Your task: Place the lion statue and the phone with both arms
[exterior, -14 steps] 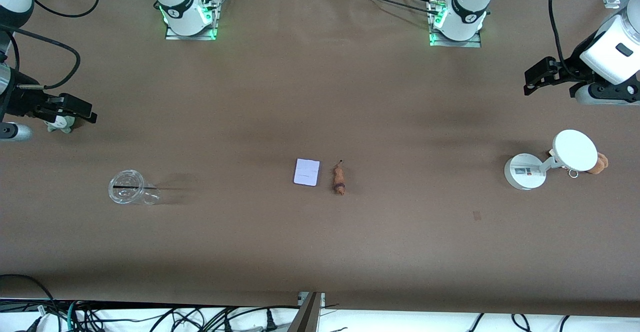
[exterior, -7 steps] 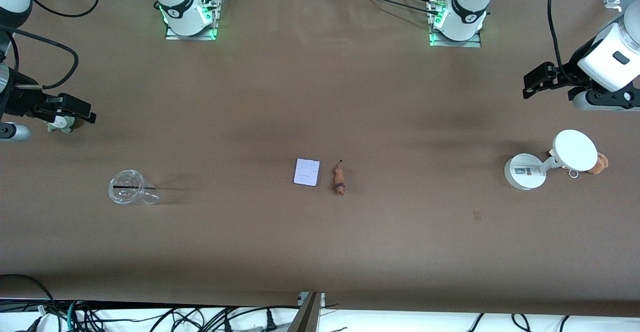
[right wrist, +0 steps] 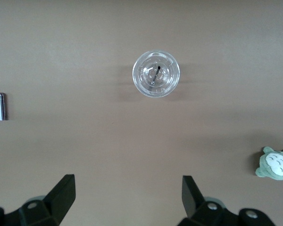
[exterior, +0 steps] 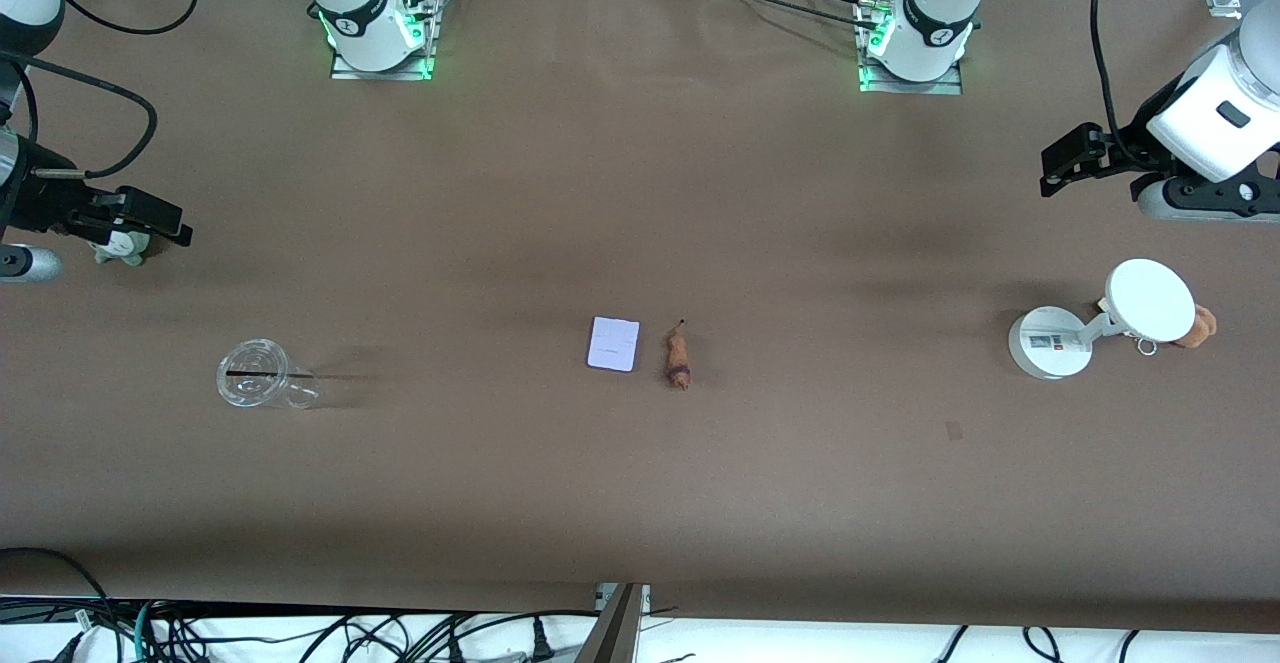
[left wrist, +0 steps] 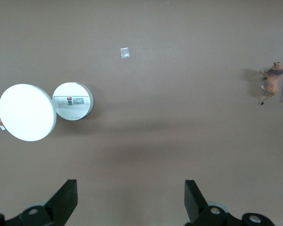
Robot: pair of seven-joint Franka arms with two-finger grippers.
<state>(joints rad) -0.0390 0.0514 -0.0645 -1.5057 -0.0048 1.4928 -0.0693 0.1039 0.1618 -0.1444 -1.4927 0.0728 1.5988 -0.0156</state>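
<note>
The phone (exterior: 614, 344) and the lion statue (exterior: 678, 360) are seen flat on the table (exterior: 640, 503) near its middle, just beside each other but apart, the lion toward the left arm's end. No pick is begun yet.

A clear cup w/ straw (exterior: 252, 374) lies toward the right arm's end; a white disc stand (exterior: 1098, 326) w/ a tan plush (exterior: 1198, 326) touching it is at the left arm's end.

Farther up, the right gripper (exterior: 160, 224) is held over a grey-green plush (exterior: 118, 246), fingers spread wide, nothing held. The left gripper (exterior: 1062, 158) hangs over bare table, also wide open and empty.

Risks, as judged: both arms must reach to almost the same spot, so a collision btw. grippers is possible. The thin phone may be pushed instead of gripped, and the lion could be knocked aside.
</note>
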